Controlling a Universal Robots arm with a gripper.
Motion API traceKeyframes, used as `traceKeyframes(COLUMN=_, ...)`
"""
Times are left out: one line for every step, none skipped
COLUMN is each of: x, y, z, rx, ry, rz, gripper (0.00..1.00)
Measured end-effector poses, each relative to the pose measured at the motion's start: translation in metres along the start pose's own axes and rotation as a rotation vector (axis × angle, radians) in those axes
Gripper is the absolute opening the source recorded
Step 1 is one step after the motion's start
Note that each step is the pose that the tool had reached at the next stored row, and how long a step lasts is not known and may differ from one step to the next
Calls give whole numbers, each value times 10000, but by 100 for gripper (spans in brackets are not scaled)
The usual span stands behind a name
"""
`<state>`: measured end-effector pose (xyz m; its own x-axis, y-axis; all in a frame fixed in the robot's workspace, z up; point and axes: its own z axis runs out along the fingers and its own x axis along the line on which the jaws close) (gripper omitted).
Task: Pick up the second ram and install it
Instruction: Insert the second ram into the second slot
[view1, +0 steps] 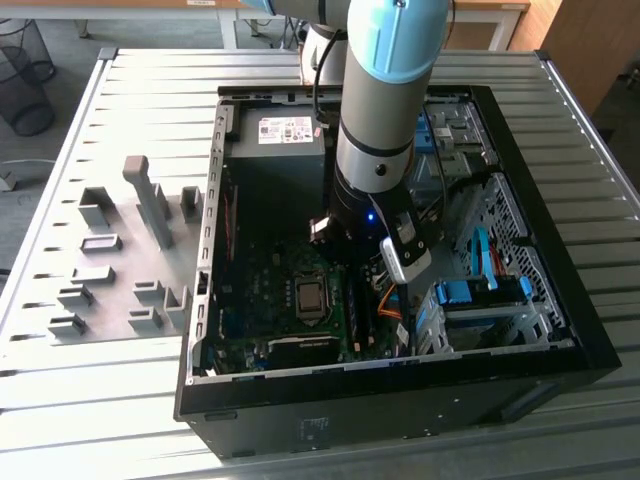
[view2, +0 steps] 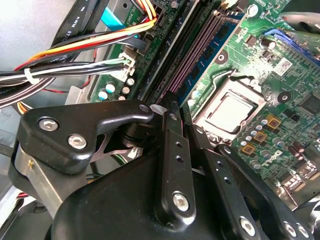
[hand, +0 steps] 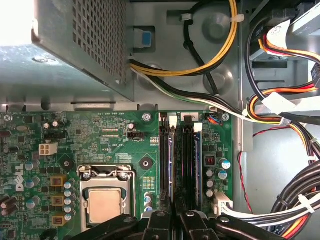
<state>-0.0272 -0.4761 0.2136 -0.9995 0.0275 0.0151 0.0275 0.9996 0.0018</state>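
The arm (view1: 380, 120) reaches down into the open case (view1: 560, 330), which lies on a slatted table (view1: 60, 380). In both wrist views the gripper (hand: 175, 206) (view2: 181, 107) sits low over the motherboard (hand: 90, 135), right at one end of the row of memory slots (hand: 186, 160). It is between the CPU socket (hand: 105, 202) on one side and a bundle of cables (hand: 300, 200) on the other. Whether the gripper is open or closed, or has hold of anything, I cannot tell. In the second wrist view the ram (view2: 220, 35), a blue-green strip with dark chips, stands on edge in the slot row, on the side nearer the socket. It runs lengthwise away from the gripper and lies just beside a slot with a purple inside (view2: 197, 55). Its near end is hidden behind the gripper, so contact cannot be judged. The grey power supply (hand: 75, 45) fills the corner of the case beyond the board. In the exterior view, grey fixture blocks (view1: 150, 200) stand on the table outside the case, on the exterior view's left.
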Motion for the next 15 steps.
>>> traceKeyframes(x=0, y=0, z=0, rx=0, ry=0, rz=0, gripper=14)
traceKeyframes(x=0, y=0, z=0, rx=0, ry=0, rz=0, gripper=14)
traceKeyframes(x=0, y=0, z=0, rx=0, ry=0, rz=1, gripper=14)
traceKeyframes(x=0, y=0, z=0, rx=0, ry=0, rz=1, gripper=14)
traceKeyframes(x=0, y=0, z=-1, rx=-1, ry=0, rz=1, gripper=14)
traceKeyframes(x=0, y=0, z=-6, rx=-1, ry=0, rz=1, gripper=14)
traceKeyframes(x=0, y=0, z=-17, rx=-1, ry=-1, rz=1, gripper=14)
traceKeyframes(x=-1, y=0, z=-30, rx=1, ry=0, rz=1, gripper=14)
traceKeyframes(x=-2, y=0, z=-32, rx=-1, ry=0, rz=1, gripper=14)
traceKeyframes(x=-11, y=1, z=-31, rx=-3, ry=0, rz=0, gripper=14)
traceKeyframes(x=-19, y=1, z=-30, rx=-6, ry=0, rz=-1, gripper=14)
traceKeyframes(x=-26, y=1, z=-25, rx=-10, ry=1, rz=0, gripper=14)
traceKeyframes(x=-26, y=1, z=-18, rx=-14, ry=1, rz=0, gripper=14)
traceKeyframes(x=-26, y=1, z=-10, rx=-20, ry=1, rz=-4, gripper=14)
traceKeyframes(x=-26, y=2, z=-4, rx=-25, ry=1, rz=-20, gripper=14)
